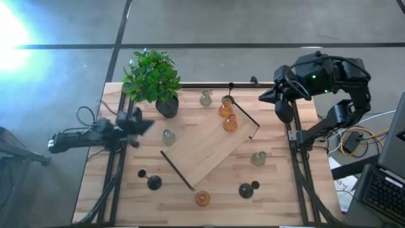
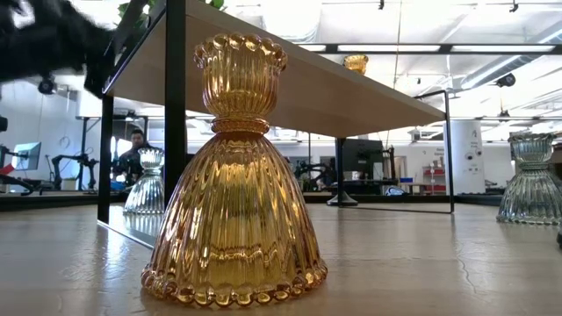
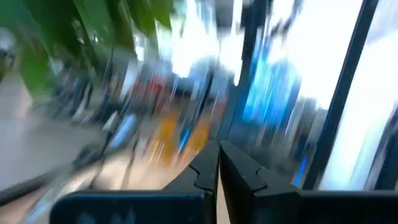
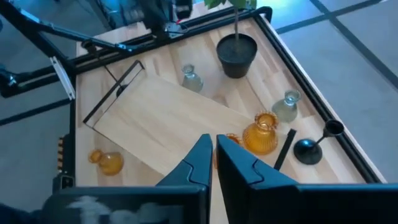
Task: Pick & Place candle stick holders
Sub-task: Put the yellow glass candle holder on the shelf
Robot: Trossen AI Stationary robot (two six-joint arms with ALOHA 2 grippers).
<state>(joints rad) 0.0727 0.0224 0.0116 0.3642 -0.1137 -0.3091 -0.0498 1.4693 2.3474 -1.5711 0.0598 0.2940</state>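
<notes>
right gripper sits upper right of the frame, jaws together and empty, so it should open wide before dropping onto the nearest amber holder; left gripper is shut too.

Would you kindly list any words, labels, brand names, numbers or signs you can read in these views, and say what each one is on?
No readable text in any view.
Amber candle stick holder closest in the low view: ribbed glass only, no label.
Wooden shelf and plant pot: no markings visible.
Monitors in the room behind: too small to read.
Left wrist view: too blurred to read anything.
</notes>
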